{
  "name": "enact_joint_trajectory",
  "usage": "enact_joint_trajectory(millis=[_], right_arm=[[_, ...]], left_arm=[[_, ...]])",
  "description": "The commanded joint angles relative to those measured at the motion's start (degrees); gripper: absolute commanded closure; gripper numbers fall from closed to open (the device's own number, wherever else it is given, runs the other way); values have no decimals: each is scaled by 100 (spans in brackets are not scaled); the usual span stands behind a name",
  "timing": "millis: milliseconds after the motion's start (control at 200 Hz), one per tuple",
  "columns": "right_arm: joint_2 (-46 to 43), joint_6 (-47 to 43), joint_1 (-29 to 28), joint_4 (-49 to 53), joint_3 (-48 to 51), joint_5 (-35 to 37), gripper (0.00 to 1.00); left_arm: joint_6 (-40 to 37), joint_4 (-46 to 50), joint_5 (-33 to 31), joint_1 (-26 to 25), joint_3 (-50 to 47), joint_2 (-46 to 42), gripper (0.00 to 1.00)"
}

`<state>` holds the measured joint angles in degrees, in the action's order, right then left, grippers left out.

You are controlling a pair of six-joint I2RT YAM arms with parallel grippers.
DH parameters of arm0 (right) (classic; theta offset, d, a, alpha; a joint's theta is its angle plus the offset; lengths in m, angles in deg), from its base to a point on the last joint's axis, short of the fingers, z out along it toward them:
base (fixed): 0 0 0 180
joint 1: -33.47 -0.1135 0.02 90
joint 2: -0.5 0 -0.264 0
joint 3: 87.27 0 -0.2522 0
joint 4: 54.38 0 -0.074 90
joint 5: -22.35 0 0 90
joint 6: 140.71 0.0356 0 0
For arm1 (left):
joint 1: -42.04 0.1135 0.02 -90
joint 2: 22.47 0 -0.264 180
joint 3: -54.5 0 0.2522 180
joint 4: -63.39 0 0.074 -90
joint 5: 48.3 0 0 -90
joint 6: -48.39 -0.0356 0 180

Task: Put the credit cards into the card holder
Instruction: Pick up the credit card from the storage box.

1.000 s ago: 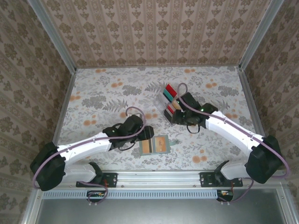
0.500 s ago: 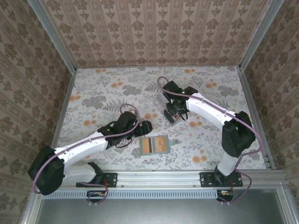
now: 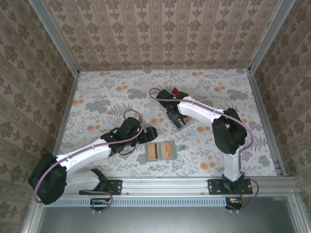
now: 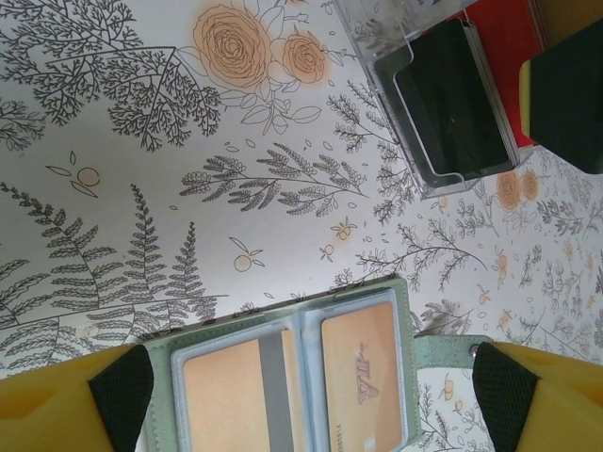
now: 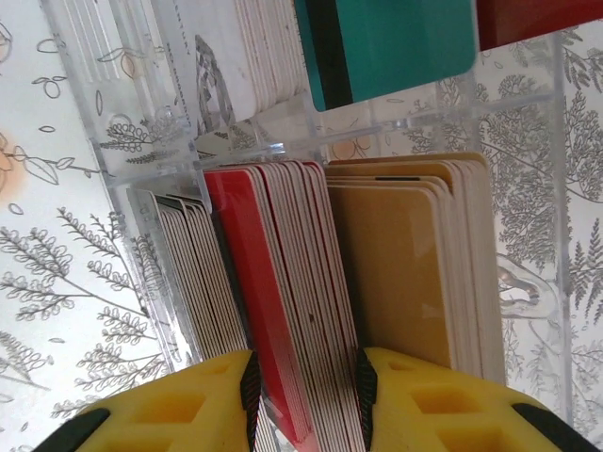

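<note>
Swung onto the rack (image 5: 141, 113), right end effector (image 5: 306, 377) holds its part-open jaws around red credit cards (image 5: 250, 273); left end effector (image 4: 311, 377) gapes.

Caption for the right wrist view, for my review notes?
Right gripper, jaws part open around red-fronted cards standing in the clear rack.

The card holder (image 4: 292, 377) is cut off by the left wrist view's bottom edge, the rack (image 4: 429, 184) by its top edge, and the red cards (image 5: 264, 282) are cut off below, between the pads of the right gripper (image 5: 306, 391).
</note>
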<state>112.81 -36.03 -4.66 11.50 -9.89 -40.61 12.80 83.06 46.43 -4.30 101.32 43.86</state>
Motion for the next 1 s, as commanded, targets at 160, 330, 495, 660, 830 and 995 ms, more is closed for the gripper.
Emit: enact_joint_trajectory(millis=[160,330,495,660,830,995], right_arm=[[394,-266,-222,219,-140,1161,65],[447,-330,-377,168,-115,1714,68],[364,-316,-383,148,-80,1927,68],[229,-308,-384,97,-4,1962,68],[168,-312,-373,88,47,1887,73],[139,-247,-368,132,42,1752,81]], left_arm=[[188,-55,2,49,-172,-173,9],[201,-64,10,49,-182,-173,9],[205,-64,21,49,-173,-164,9],[206,-64,42,47,-177,-155,9],[223,-72,45,51,-190,-136,9],[218,-54,65,53,-194,-111,9]])
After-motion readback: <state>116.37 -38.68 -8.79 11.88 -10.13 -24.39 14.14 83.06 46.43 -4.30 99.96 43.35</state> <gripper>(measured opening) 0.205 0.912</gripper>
